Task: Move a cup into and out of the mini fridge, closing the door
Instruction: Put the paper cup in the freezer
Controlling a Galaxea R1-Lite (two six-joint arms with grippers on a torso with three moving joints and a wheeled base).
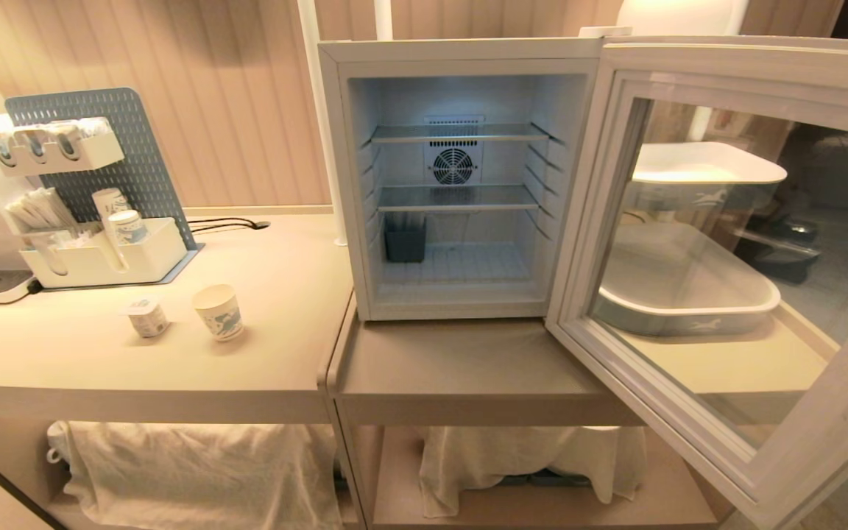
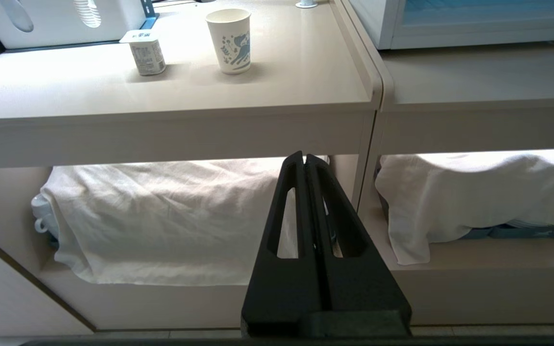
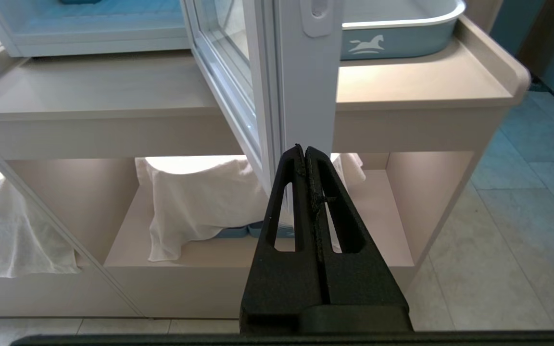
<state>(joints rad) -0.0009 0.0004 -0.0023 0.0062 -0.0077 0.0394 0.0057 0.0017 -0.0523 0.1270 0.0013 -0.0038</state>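
Both tools are closed with nothing between their fingers. Seen from its own wrist camera, the left tool (image 2: 305,156), a black pair of slotted tapered fingers pressed together, hangs low in front of the beige counter (image 2: 171,91), level with the lower shelf where a white cloth (image 2: 161,226) is draped. The right tool (image 3: 304,148), fingers likewise pressed flat together, hangs below the outer edge of the fridge door, just under its pale frame.

A white boxy mini fridge (image 1: 336,184) stands on the right section of the counter, and everything else sits around it. Its pale-framed glass door (image 1: 733,280) is swung wide open to the fridge's right. Inside are two glass shelves, a round rear fan (image 1: 453,166) and a small dark bin (image 1: 404,239) at the lower left of the interior.

Left of the fridge, on the left counter, stands the small white paper cup with a blue-green print (image 1: 218,312), upright and well apart from the fridge. Just beside it, on the side away from the fridge, is a smaller white plastic pot with a square foil lid (image 1: 147,316). Farther from the fridge is a white organiser tray (image 1: 152,254) against a blue-grey pegboard (image 1: 137,140). Beyond the open door, pale blue trays with white rims (image 1: 696,294) show through the glass.
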